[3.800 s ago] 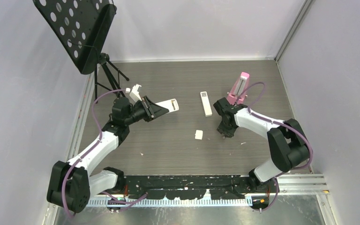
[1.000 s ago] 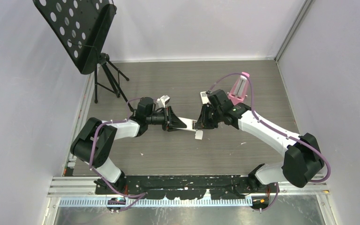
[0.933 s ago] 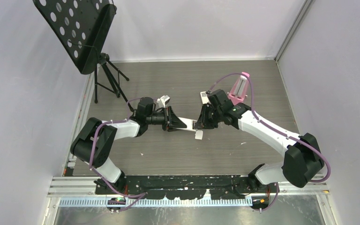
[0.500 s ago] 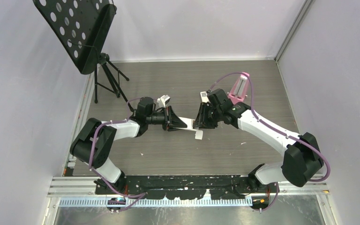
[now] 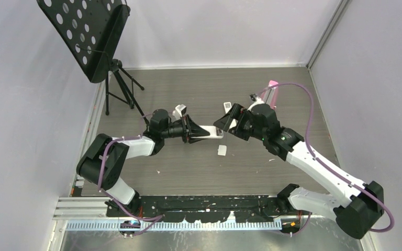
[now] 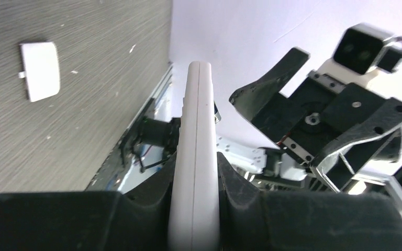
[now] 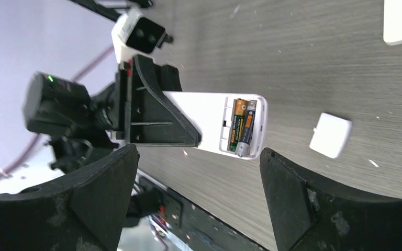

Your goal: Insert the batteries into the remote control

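Note:
My left gripper (image 5: 192, 130) is shut on the remote control (image 5: 212, 133), a white body held above the table with its free end pointing right. In the left wrist view the remote control (image 6: 196, 130) shows edge-on, pinched between the dark fingers (image 6: 238, 183). Its open back compartment faces the right wrist camera, with two batteries (image 7: 243, 128) lying side by side inside it. My right gripper (image 5: 229, 122) hangs just right of that end, open wide and holding nothing. Its fingers (image 7: 288, 193) stand apart from the remote control (image 7: 199, 125).
The small white battery cover (image 5: 222, 150) lies on the table below the remote's end, as does the battery cover (image 7: 331, 135) in the right wrist view. A slim white remote (image 5: 227, 106) lies behind my right gripper. A pink stand (image 5: 272, 86) is at the back right, a black music stand (image 5: 84, 31) at the back left.
My right gripper has opened wide and moved up and slightly to the left, toward the remote's end. The left gripper has kept its hold and lowered the remote slightly.

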`<state>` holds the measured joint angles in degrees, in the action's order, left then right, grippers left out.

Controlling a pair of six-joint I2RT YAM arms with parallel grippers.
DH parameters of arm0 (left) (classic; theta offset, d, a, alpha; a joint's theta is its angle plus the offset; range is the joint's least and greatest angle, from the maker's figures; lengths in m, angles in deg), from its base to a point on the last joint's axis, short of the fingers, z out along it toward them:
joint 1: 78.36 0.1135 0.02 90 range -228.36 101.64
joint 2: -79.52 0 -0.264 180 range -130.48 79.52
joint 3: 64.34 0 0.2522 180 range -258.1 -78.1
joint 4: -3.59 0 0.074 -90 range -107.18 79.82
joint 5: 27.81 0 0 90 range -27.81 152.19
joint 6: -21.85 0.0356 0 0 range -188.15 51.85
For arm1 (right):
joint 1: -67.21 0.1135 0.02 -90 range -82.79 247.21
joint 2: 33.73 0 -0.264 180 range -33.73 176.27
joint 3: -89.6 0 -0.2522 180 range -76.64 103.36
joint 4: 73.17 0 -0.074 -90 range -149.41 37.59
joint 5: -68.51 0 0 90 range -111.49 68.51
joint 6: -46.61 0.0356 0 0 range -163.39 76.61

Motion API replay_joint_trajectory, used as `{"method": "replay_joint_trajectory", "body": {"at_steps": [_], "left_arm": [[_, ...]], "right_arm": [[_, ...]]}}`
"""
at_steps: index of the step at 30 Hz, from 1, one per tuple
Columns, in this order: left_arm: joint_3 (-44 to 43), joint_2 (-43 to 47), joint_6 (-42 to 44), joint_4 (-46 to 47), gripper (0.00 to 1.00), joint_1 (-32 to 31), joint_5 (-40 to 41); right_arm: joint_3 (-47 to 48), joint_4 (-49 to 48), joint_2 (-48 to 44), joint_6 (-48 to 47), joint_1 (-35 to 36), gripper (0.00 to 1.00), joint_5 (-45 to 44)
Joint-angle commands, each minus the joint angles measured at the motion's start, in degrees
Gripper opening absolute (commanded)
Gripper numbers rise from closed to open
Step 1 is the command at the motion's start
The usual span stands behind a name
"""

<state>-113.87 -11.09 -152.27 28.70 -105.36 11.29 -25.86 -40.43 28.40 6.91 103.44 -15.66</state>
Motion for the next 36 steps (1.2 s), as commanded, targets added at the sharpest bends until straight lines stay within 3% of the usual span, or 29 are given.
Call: {"method": "replay_joint_trajectory", "body": {"at_steps": [1,9,13,24,36], "left_arm": [[2.5,2.3,-15.4,17.7,0.00,-0.1,6.4],[5.2,1.7,-27.2,26.9,0.00,-0.3,13.2],[4.8,2.7,-26.9,25.7,0.00,-0.5,13.6],[4.7,4.0,-24.7,25.1,0.00,-0.9,13.5],[3.9,4.4,-24.1,26.2,0.00,-0.9,12.7]], "right_arm": [[-5.0,-11.7,-5.0,10.7,0.1,0.90,-8.6],[-8.7,-18.6,-7.4,18.2,0.1,0.90,-13.0],[-9.5,-23.0,-5.9,20.4,0.1,0.88,-11.7],[-9.2,-24.8,-0.8,24.5,0.1,0.62,-9.1],[-10.0,-29.7,3.3,25.1,0.1,0.52,-8.3]]}}
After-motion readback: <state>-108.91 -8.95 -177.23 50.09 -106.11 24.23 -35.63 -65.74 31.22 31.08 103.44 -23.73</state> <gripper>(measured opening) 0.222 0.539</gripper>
